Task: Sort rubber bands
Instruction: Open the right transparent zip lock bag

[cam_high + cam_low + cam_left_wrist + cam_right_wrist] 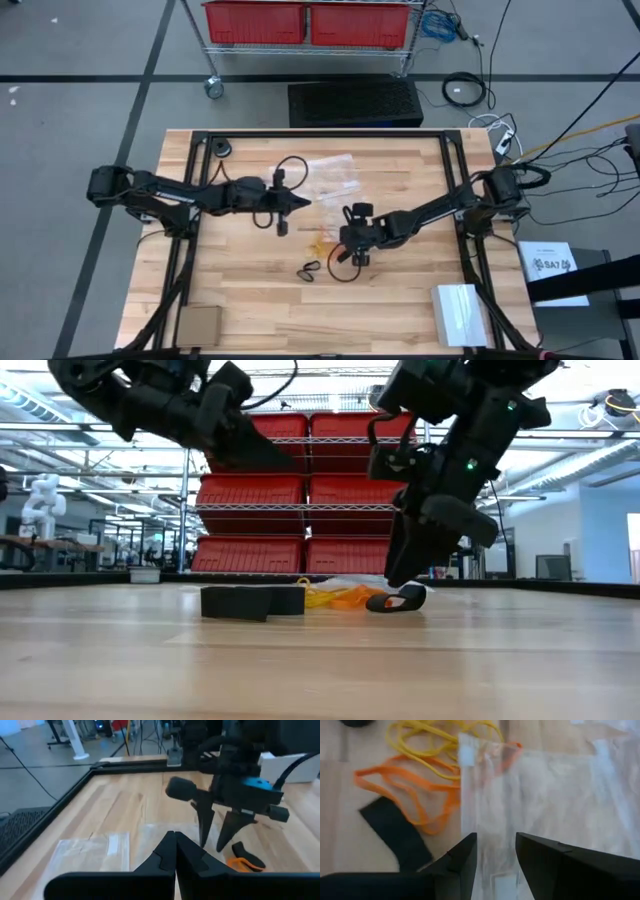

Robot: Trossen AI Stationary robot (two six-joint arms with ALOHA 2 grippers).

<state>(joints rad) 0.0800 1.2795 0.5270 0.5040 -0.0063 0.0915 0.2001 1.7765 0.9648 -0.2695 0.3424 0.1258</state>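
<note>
Several rubber bands lie on the wooden table near its middle: an orange one [405, 785], a yellow one [435, 740] and a wide black one [395, 827]. Another black pair [308, 270] lies nearer the front edge. My right gripper [496, 857] is open and points steeply down, low over the edge of a clear plastic bag [545, 785] beside the orange band. I see it touch nothing. My left gripper [175, 842] is shut and empty, raised above the table to the left of the bands, pointing toward the right gripper [216, 837].
More clear bags [330, 172] lie flat toward the far edge. A cardboard box [198, 323] sits at the near left corner and a white box [458, 312] at the near right. A black round part [221, 147] lies at the far left. Black frame rails [180, 250] border the table.
</note>
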